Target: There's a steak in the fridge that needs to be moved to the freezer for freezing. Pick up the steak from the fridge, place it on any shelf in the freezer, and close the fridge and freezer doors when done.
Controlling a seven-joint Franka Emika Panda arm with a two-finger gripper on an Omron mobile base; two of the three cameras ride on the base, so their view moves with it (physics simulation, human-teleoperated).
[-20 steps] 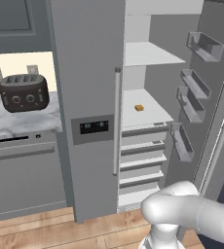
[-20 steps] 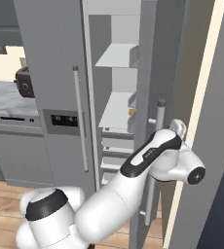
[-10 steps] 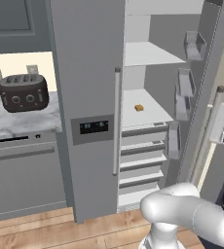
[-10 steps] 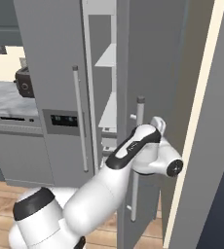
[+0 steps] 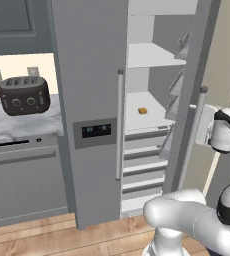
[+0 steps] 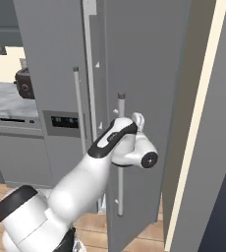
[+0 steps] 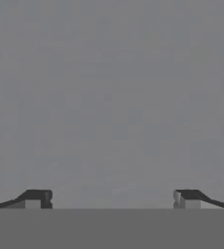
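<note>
Arm is pressed against the outer face of the fridge door (image 6: 144, 74), hand just beside its vertical bar handle (image 6: 120, 157), so this reads as a push to swing the door shut rather than a grasp. In the hand view the gripper (image 7: 113, 198) has its two tips spread wide with nothing between them, facing flat grey door panel at close range. The door is partly closed: from the left base view the fridge (image 5: 152, 115) is visible through a narrowing gap, with white shelves, drawers below, and a small orange-yellow cube (image 5: 142, 110) on the middle shelf. No steak visible on any fridge shelf that shows. The freezer door (image 5: 87, 100) with the dark dispenser panel (image 5: 93, 131) looks shut, so the freezer inside is hidden and the steak's location cannot be confirmed; likely already in there, given the doors are being closed. Toaster (image 5: 24, 95) sits on the counter to the left, well clear. Risk: the hand sliding off the door face before it latches.
</note>
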